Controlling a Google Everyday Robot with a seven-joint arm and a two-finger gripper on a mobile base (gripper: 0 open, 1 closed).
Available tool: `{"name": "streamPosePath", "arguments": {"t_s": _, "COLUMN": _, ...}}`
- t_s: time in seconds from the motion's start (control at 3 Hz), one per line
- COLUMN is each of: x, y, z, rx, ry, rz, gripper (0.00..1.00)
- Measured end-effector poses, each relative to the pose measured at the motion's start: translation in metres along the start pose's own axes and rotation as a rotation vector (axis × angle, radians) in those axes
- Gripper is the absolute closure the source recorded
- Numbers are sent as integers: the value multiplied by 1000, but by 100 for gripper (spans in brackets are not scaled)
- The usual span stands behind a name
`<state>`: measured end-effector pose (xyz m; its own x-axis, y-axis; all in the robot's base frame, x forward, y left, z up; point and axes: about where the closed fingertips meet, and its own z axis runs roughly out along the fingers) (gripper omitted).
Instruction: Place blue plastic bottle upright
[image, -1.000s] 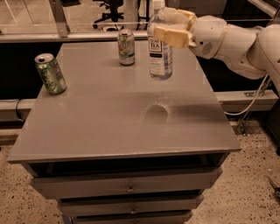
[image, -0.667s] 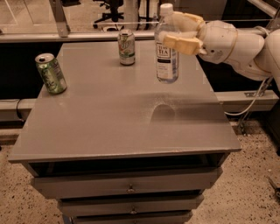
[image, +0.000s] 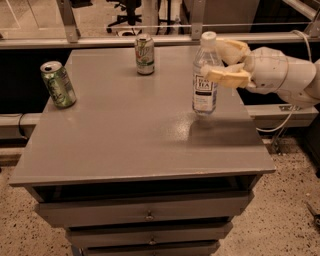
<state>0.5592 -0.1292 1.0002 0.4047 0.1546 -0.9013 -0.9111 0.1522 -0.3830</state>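
Observation:
The blue plastic bottle (image: 204, 92) is clear with a white cap and a white label. It stands upright, and its base rests on or just above the grey table (image: 130, 140) near the right edge. My gripper (image: 214, 61) reaches in from the right and is shut on the bottle's upper body. One tan finger (image: 225, 76) lies across the front of the bottle. The other finger (image: 232, 48) is behind it, near the neck.
A green soda can (image: 58, 84) stands tilted at the table's left edge. A white-and-green soda can (image: 145, 54) stands at the back centre. The table is a drawer cabinet with drawers (image: 145, 215) below. A rail and windows run behind it.
My gripper has moved the bottle forward and down, from hanging in the air over the back right of the table to table level near the right edge.

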Motion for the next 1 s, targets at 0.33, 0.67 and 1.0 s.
{"name": "streamPosePath", "arguments": {"t_s": 0.33, "x": 4, "y": 11, "z": -9, "rx": 4, "ry": -74, "rz": 19, "gripper": 100}}
{"name": "streamPosePath", "arguments": {"t_s": 0.67, "x": 9, "y": 15, "z": -15, "rx": 10, "ry": -97, "rz": 42, "gripper": 82}}
{"name": "streamPosePath", "arguments": {"t_s": 1.0, "x": 17, "y": 18, "z": -22, "rx": 15, "ry": -96, "rz": 62, "gripper": 59}}
